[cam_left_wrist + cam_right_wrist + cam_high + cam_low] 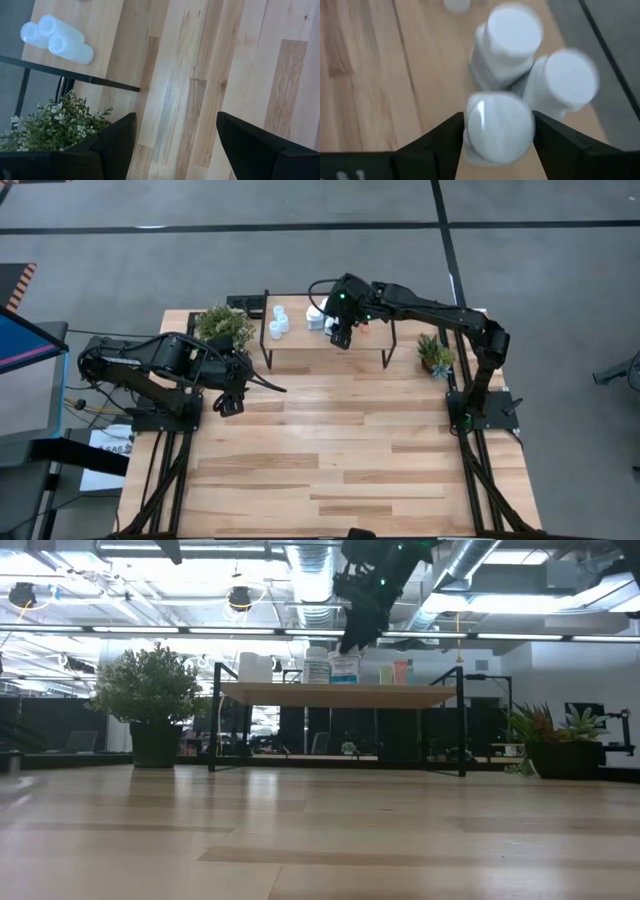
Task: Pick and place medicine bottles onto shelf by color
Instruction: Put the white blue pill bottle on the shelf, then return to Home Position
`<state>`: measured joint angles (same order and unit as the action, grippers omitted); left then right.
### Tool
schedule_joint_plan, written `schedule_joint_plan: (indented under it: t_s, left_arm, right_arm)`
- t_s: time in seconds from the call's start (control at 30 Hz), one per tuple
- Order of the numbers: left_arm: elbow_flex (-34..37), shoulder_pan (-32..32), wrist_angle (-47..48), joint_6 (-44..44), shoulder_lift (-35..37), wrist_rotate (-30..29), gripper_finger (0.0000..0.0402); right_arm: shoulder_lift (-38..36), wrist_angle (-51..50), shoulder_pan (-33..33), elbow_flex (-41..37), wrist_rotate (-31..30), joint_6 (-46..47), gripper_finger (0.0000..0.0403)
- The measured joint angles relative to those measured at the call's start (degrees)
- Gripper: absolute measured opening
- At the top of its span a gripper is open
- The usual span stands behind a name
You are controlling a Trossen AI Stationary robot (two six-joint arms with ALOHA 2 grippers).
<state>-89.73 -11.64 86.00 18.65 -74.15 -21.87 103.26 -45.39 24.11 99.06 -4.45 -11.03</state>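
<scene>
The shelf point(330, 348) stands at the table's far side. On its left end is a cluster of pale-blue bottles point(277, 320), also in the left wrist view point(55, 37). Near its middle stand three chunky white bottles point(318, 317). My right gripper point(499, 135) is open above the shelf, one finger on either side of the nearest white bottle point(500, 127), which stands upright against the other two point(512, 35). Small bottles point(395, 672) stand farther right on the shelf. My left gripper point(230, 405) hangs open over the table's left part, with nothing between its fingers. My right gripper comes at the nearest white bottle slanting down from above, its two fingers point(445, 142) close beside the cap's two sides point(472, 125). I cannot tell whether they touch it. The bottle stands upright on the shelf board.
A bushy potted plant point(225, 325) stands by the shelf's left end, close to my left arm. A smaller spiky plant point(435, 355) stands at the shelf's right. The near half of the plank table point(340, 470) is bare wood.
</scene>
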Motion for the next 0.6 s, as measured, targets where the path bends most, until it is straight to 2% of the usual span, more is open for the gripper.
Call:
schedule_joint_plan:
  t_s: [0.2, 0.43, 0.6]
  left_arm:
    - [0.00, 0.00, -0.02, 0.02, 0.00, 0.02, 0.0261]
    - [0.00, 0.00, -0.01, 0.04, 0.00, -0.04, 0.0261]
    - [0.00, 0.00, 0.00, -0.03, 0.00, -0.96, 0.0261]
  right_arm:
    - [-0.10, -4.46, -1.20, 7.28, -0.04, 0.02, 0.0248]
    - [-0.23, -15.64, -3.44, 20.90, -0.04, 3.93, 0.0249]
    - [-0.23, -21.50, -4.95, 24.87, 0.12, 5.32, 0.0249]
